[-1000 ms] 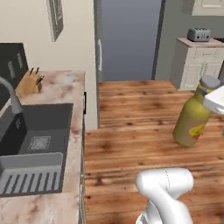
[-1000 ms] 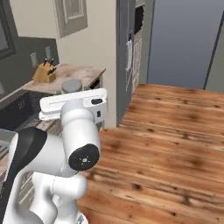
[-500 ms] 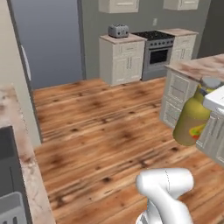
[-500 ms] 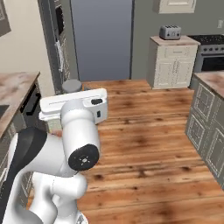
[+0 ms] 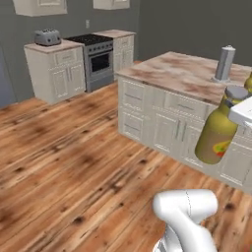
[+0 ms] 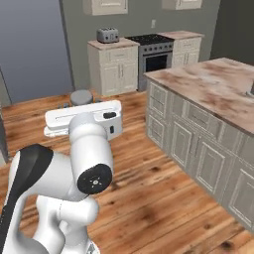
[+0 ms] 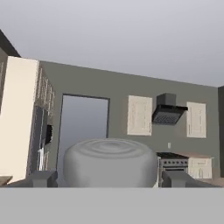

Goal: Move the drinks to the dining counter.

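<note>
Bottle (image 5: 216, 139), mustard yellow with a grey cap and a red-yellow label, hangs tilted at the right edge of the left base view, its neck leaning up toward the white hand there, well above the wood floor (image 5: 74, 162). In the hand view the gripper (image 7: 110, 178) has its two dark fingertips (image 7: 43, 178) on either side of the grey cap (image 7: 110, 162), which sits between them; the jaws are closed on the bottle. From the right base view the cap (image 6: 81, 97) peeks out just above the white hand.

Beyond the bottle stands the dining counter (image 5: 177, 74), a brown-and-cream marble top over cream panelled drawers, with a dark grey wall behind it. The bottle is in front of the counter's drawer face, not over the top. On the counter's far right part stands a grey cylinder (image 5: 224, 64) on a round base, upright. At the right edge of the same view, just above the held bottle, a sliver of mustard yellow shows; what it belongs to cannot be told.

Farther back, against the grey wall, a stove (image 5: 96, 54) sits between cream cabinets, and a toaster (image 5: 47, 37) rests on the cabinet to its left. The right base view shows the same toaster (image 6: 107, 34) and stove (image 6: 155, 52), with the counter (image 6: 218, 89) at right.
</note>
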